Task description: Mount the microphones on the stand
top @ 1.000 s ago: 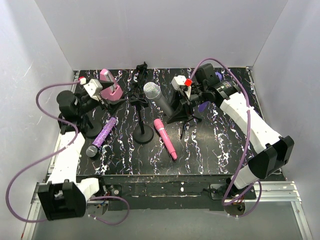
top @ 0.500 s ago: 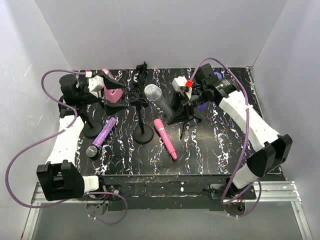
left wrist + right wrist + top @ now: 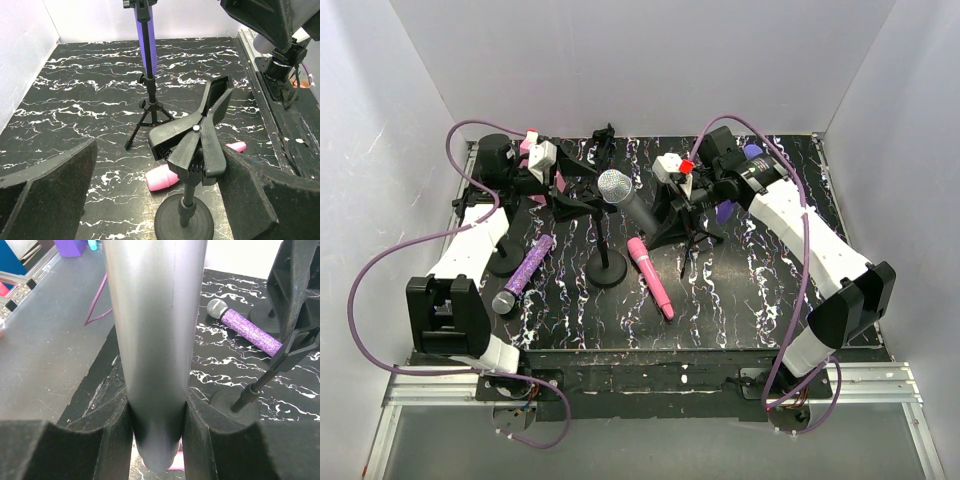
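Note:
My right gripper is shut on the lower body of the silver-grey microphone, which is tilted with its mesh head up and to the left, beside the clip of the round-base stand. In the right wrist view the silver-grey microphone's barrel fills the gap between the fingers. My left gripper is open, and the stand's clip sits between its fingers without being touched. On the table lie the pink microphone and the glittery purple microphone. The dark purple microphone is held up on the tripod stand.
A second round-base stand is at the left, by the left arm. Another clip stands at the back centre. A pink wedge-shaped box shows behind the left wrist. White walls close in the back and both sides.
The left arm swung back and to the right, bringing its open gripper to the centre stand's clip. The right gripper carried the silver-grey microphone a little left, towards that clip.

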